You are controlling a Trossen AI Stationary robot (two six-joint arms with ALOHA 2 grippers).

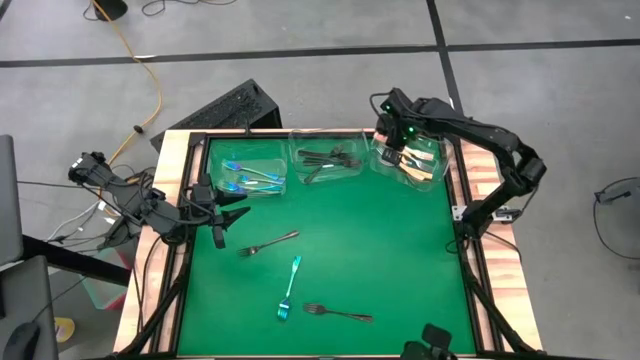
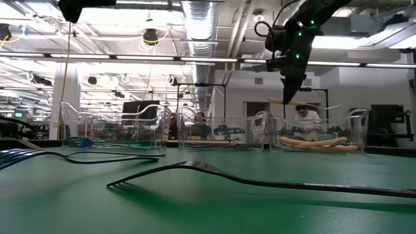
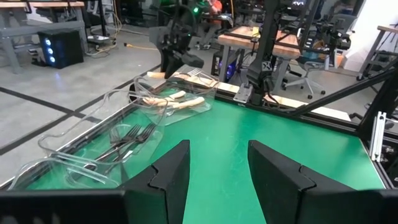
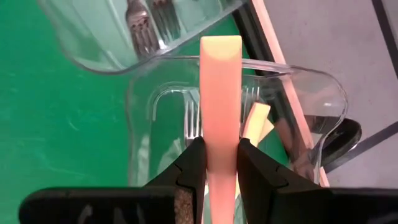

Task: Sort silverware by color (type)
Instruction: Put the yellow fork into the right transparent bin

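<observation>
My right gripper [image 1: 394, 150] hangs over the right clear tub [image 1: 432, 172] at the table's far edge, shut on a cream-handled fork [image 4: 220, 87]. More cream forks [image 2: 312, 141] lie in that tub. The middle tub [image 1: 328, 158] holds dark forks and the left tub [image 1: 248, 172] holds blue ones. On the green mat lie a dark fork [image 1: 268, 243], a teal fork [image 1: 290, 288] and another dark fork [image 1: 338, 313]. At the table's left side my left gripper [image 1: 222, 215] stands open on nothing. My right gripper pinches the fork's cream handle [image 4: 220, 146] between its two fingers [image 4: 191, 167], by the handle's two long sides. The fingers come from above, slanting down. The handle's squared end [image 4: 220, 43] sticks out past the fingertips. The fork is lifted clear above the right tub.
The three tubs stand in a row along the far edge of the mat. A wooden frame with dark rails [image 1: 470, 250] borders the mat. The mat's right part is bare green. A person [image 2: 304, 117] sits in the room beyond the table.
</observation>
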